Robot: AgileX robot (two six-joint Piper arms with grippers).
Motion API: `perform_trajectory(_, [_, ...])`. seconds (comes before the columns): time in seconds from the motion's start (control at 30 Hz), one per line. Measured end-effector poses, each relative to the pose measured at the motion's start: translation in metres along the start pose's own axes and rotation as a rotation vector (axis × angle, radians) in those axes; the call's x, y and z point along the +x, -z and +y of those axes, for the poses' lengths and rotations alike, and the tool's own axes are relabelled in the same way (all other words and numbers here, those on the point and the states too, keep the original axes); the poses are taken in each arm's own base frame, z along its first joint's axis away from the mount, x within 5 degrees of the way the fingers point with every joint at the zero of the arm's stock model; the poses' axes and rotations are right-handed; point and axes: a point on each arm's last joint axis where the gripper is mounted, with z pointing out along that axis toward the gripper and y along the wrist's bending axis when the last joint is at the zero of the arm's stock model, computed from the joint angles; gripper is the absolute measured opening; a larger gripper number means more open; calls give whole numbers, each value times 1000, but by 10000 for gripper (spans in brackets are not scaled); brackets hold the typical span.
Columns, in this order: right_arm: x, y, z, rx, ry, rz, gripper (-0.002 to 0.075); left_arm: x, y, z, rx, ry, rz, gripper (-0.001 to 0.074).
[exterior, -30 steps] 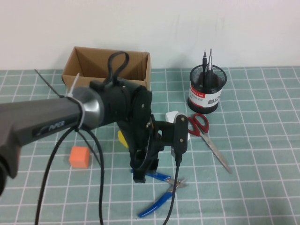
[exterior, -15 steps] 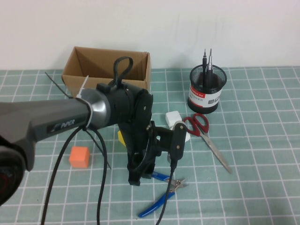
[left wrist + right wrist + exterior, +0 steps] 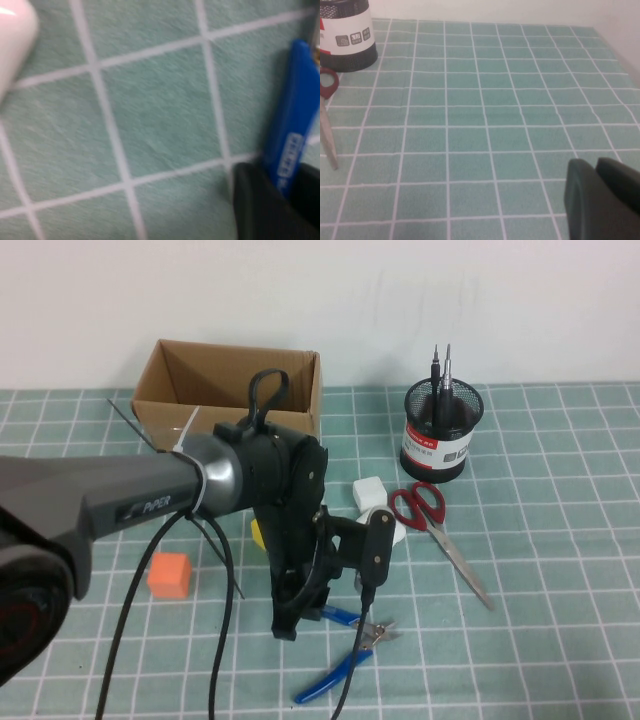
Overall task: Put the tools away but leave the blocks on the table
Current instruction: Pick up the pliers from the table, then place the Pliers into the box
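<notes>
The left arm is reaching in from the near left, its wrist bending steeply downward so that the left tool (image 3: pixel 297 618) is pointing at the table (image 3: pixel 560 540) near the centre. In the left wrist view its dark fingers (image 3: pixel 260 210) are straddling one blue handle of the pliers (image 3: pixel 294 135), though whether they are pressing on it cannot be told. The pliers (image 3: pixel 345 645) are lying on the table just right of the tool tip, handles splayed. The scissors (image 3: pixel 440 535) are lying farther right, beside two white cases (image 3: pixel 375 502). The pick and screwdriver (image 3: pixel 441 375) are standing upright in the black mesh cup (image 3: pixel 440 430). The orange cube (image 3: pixel 169 575) is sitting to the left; the yellow cube (image 3: pixel 258 535) is showing partly behind the wrist. An open cardboard box (image 3: pixel 230 390) is standing at the far side. The right tool (image 3: pixel 602 200) is clenched, empty, above bare table at the right.
</notes>
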Motion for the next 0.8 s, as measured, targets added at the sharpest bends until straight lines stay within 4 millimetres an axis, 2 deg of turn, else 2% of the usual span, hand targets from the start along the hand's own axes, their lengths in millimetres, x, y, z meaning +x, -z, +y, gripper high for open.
perform_trajectory(0.07, [0,0,0,0,0,0,-11,1,0,-2,21,-1,7,64])
perform_trajectory(0.23, [0,0,0,0,0,0,-11,2,2,-6,67,1,20,62])
perform_trajectory(0.33, [0,0,0,0,0,0,-11,1,14,-11,93,42,10,62])
perform_trajectory(0.43, [0,0,0,0,0,0,-11,-5,52,-16,30,104,-38,62])
perform_trajectory(0.6, [0,0,0,0,0,0,-11,-5,127,-21,-211,233,-95,62])
perform_trajectory(0.7, [0,0,0,0,0,0,-11,12,158,-17,-387,314,-84,62])
perform_trajectory(0.8, [0,0,0,0,0,0,-11,38,173,-1,-575,402,-66,62])
